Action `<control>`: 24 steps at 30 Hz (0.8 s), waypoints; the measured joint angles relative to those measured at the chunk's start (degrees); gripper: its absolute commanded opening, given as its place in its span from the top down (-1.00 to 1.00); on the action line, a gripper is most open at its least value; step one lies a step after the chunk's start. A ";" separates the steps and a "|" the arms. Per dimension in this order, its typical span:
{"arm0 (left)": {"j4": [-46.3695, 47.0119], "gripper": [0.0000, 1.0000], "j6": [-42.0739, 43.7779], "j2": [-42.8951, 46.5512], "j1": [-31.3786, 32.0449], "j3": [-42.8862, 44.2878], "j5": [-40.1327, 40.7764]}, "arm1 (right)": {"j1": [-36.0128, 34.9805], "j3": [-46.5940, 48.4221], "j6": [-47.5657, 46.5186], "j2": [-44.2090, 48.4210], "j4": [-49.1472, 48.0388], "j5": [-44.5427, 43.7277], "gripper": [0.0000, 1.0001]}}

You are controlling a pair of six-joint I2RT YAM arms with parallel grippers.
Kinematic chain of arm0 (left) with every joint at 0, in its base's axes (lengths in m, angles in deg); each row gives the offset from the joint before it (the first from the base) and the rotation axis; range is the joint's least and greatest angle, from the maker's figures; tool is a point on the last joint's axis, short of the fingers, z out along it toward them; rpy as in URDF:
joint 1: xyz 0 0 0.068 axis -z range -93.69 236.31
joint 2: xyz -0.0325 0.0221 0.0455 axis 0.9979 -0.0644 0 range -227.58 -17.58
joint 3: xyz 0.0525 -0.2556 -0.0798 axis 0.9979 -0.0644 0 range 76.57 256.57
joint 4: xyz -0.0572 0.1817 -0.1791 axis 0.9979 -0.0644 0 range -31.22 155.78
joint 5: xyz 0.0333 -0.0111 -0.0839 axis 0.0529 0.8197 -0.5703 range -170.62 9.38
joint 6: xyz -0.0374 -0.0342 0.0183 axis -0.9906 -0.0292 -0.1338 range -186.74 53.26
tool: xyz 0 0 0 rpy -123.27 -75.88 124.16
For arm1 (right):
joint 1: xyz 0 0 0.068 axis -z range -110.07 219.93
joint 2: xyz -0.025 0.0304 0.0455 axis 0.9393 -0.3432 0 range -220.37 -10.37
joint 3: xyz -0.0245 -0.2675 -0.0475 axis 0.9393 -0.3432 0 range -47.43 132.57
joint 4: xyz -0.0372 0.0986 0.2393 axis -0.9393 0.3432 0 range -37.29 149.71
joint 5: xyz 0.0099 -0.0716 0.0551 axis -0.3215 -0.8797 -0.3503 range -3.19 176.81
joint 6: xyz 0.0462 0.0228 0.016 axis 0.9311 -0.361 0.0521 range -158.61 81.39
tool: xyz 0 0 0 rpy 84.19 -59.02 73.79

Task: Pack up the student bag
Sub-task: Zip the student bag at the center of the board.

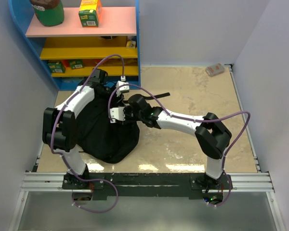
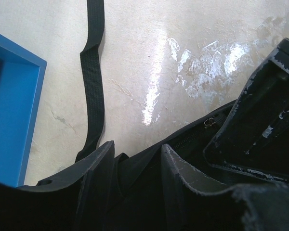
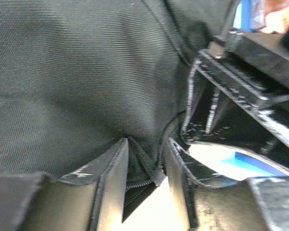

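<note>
Student bag (image 1: 103, 137) mouth, at its 1 o'clock rim.
Right gripper (image 3: 147, 140) gaped around the zip (image 3: 151, 173); left gripper (image 2: 137, 147) grip could not be told; limp fabric might have slipped out.

From above, the student bag's (image 1: 106, 139) opening is hidden beneath the left arm (image 1: 79, 98) and right arm (image 1: 183, 122). Its strap (image 2: 93, 96) runs out to the right. The object (image 1: 215, 70) at the desk's (image 1: 192, 96) far right corner is too small to identify. Whether the left pincer (image 2: 137, 168) or right pincer (image 3: 144, 168) grips fabric is unclear.
</note>
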 measured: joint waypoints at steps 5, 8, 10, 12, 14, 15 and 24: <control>0.17 0.04 -0.04 0.17 0.00 -0.09 0.33 | -0.28 0.33 0.15 -0.37 1.75 -0.59 0.56; 0.55 0.05 -0.44 0.17 0.00 -0.22 0.39 | -0.28 0.33 0.55 -0.37 1.81 -0.72 0.69; 0.90 0.05 -0.74 0.17 0.00 -0.39 0.46 | -0.28 0.33 1.49 -0.37 1.70 -0.85 0.75; 1.18 0.06 -1.07 0.17 0.00 -0.39 0.57 | -0.28 0.22 2.03 -0.22 1.49 -0.92 0.76; 1.53 0.09 -1.31 0.17 0.02 -0.42 0.61 | -0.26 -0.61 2.71 0.48 0.74 -1.01 0.77; 1.73 0.12 -1.51 0.17 0.02 -0.50 0.70 | -0.26 -1.22 3.08 1.01 0.28 -1.01 0.77; 2.56 0.53 -2.08 0.17 0.33 -1.81 1.31 | -0.02 -6.19 6.32 5.75 -1.81 -1.03 1.00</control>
